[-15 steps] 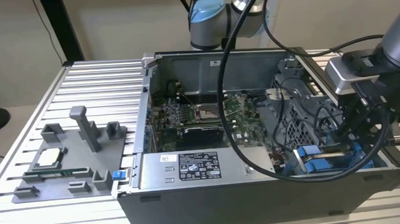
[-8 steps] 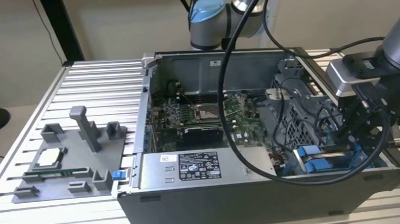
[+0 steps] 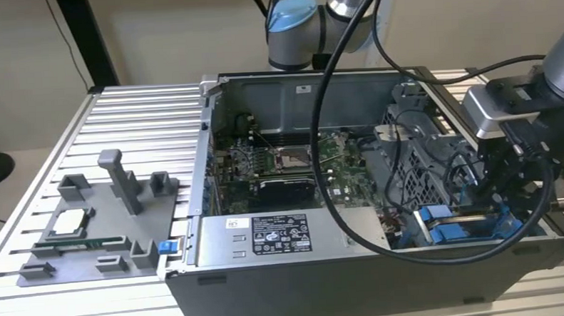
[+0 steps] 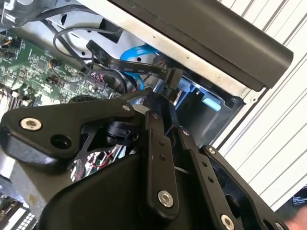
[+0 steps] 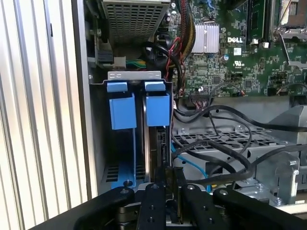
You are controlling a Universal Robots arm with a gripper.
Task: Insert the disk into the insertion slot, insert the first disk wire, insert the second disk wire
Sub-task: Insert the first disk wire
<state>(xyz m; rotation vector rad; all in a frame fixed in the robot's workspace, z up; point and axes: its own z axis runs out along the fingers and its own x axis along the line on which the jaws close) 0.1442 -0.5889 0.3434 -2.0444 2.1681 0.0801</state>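
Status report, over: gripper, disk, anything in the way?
Gripper low at the insertion slot, nose at a black connector. Disk appears seated in the slot. Loose black cables crowd alongside.

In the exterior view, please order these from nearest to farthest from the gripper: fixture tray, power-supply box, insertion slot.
1. insertion slot, beside the gripper, exterior view's right.
2. power-supply box, middle of the case front.
3. fixture tray, outside the case, exterior view's left.

One computer case [image 3: 364, 286], one fixture tray [image 3: 81, 256], one insertion slot [image 5: 134, 75] and two blue tabs [image 5: 123, 111] are in frame.
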